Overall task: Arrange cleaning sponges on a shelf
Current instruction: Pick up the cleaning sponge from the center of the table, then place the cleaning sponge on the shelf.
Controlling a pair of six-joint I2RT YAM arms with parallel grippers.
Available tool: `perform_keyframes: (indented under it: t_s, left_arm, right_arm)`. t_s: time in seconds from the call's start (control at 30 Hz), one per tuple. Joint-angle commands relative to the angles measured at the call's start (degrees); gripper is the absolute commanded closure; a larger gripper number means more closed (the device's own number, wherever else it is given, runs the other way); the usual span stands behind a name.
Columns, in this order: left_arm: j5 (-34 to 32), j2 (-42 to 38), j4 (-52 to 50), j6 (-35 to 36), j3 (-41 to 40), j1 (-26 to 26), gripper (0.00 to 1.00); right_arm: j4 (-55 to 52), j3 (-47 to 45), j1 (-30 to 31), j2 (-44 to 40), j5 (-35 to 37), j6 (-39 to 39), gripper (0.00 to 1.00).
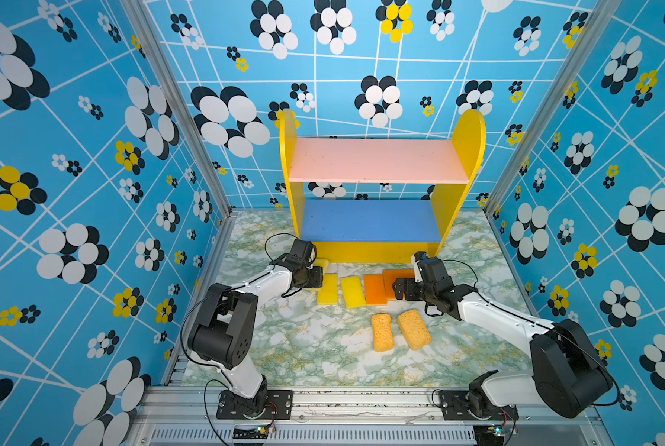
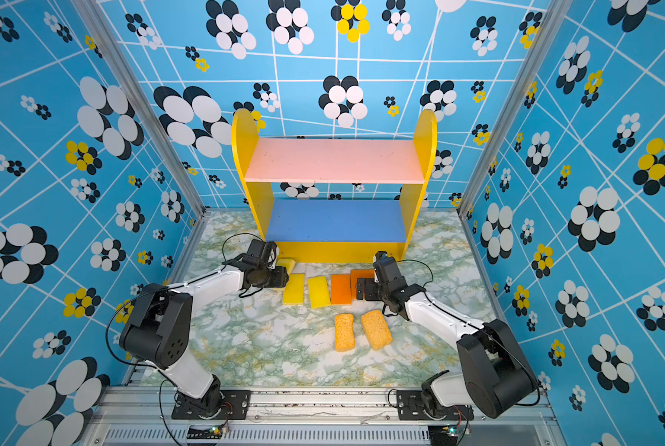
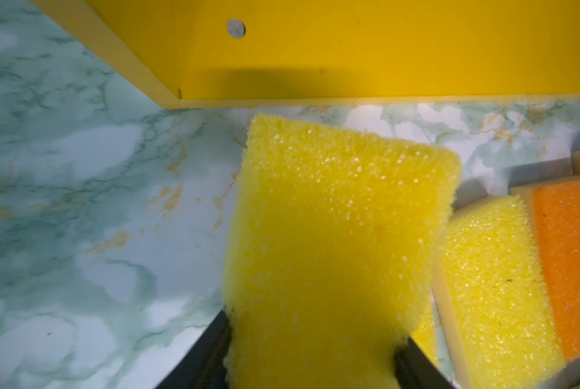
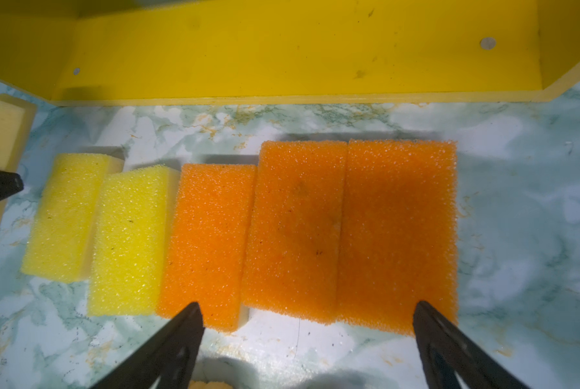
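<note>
Left gripper point(image 3: 310, 363) clenched on yellow sponge point(image 3: 332, 235) for lifting onto shelf point(image 1: 377, 160); right gripper point(image 4: 307, 320) spread wide, poised over orange sponges point(image 4: 349, 229).

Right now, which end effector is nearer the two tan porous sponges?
The right. The right end effector hangs open over the orange sponges, just behind the tan porous sponges. The left end effector is farther off, shut on a yellow sponge by the shelf.

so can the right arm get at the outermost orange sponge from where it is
Probably yes. The right gripper hovers with jaws wide open, straddling the orange sponges, and the outermost orange sponge lies flat with nothing on top and bare table beside it.
</note>
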Motion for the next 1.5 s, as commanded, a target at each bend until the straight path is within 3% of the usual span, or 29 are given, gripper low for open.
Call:
perform_keyframes:
  t_s: [0.0,0.43,0.7,0.93,1.2,1.47]
  left_arm:
    - [-3.42,-3.6,-6.74,-0.5,3.22,-0.85,0.42]
    - [-8.98,-24.01,-20.83,0.82,15.91,-8.49,0.36]
    - [-11.84,-28.52,-22.01,2.77,27.12,-10.95,0.38]
    - [-13.45,-22.76,-20.09,6.44,39.54,-11.03,0.41]
    - [-13.63,-10.71,-17.82,8.55,56.34,-10.99,0.4]
    - [-17.96,1.72,-14.36,9.2,69.16,-10.3,0.38]
  right_arm:
    - [-0.94,1.2,0.53,-0.2,0.2,0.09,0.01]
    - [-1.25,1.72,0.57,0.81,-0.15,-0.36,0.01]
    - [-0.94,2.16,0.64,1.62,-1.13,-0.28,0.01]
    - [-1.6,2.43,0.86,1.49,-0.98,-0.36,0.01]
    - [-2.39,1.66,0.88,0.43,0.2,-0.36,0.01]
    - [-2.3,0.57,0.86,-0.51,1.4,-0.33,0.01]
